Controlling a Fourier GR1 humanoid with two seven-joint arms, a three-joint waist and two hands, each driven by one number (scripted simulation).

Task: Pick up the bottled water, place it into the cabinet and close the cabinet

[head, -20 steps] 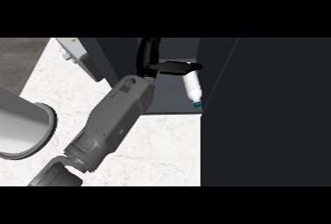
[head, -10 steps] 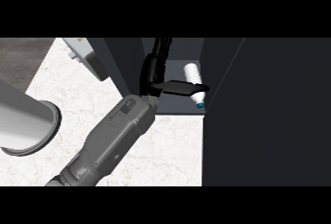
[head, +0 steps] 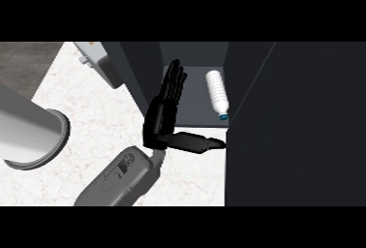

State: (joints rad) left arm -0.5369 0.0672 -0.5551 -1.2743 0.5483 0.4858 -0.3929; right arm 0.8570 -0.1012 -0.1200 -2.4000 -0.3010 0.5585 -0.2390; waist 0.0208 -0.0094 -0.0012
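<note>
Big grey pipe (head: 28, 131): a fat grey tube at 9 o'clock, coming in from the left edge. It ends in a round rim over the counter.
Counter (head: 85, 101): white with thin grey marks. It fills the left and middle, from 10 o'clock down to 6 o'clock.
Pale box (head: 97, 53): a small light thing at 11 o'clock, right at the top of the counter. I cannot tell what it is.
Arm (head: 125, 177): one grey forearm comes up from 6 o'clock. I cannot tell which arm it is.
Hand (head: 163, 114): black, near the middle. The fingers are straight and spread a little, pointing up to 12 o'clock into the cabinet. The thumb sticks out to 3 o'clock. It holds nothing.
Cabinet (head: 193, 51): dark grey and open, at 12 o'clock.
Bottled water (head: 217, 92): a white ribbed bottle with a blue cap. It lies on its side inside the cabinet, at 1 o'clock, cap toward 6 o'clock. It is just beside the fingers, not touching them.
Cabinet door (head: 300, 126): a big dark panel, filling the right side from 1 o'clock to 5 o'clock.
</note>
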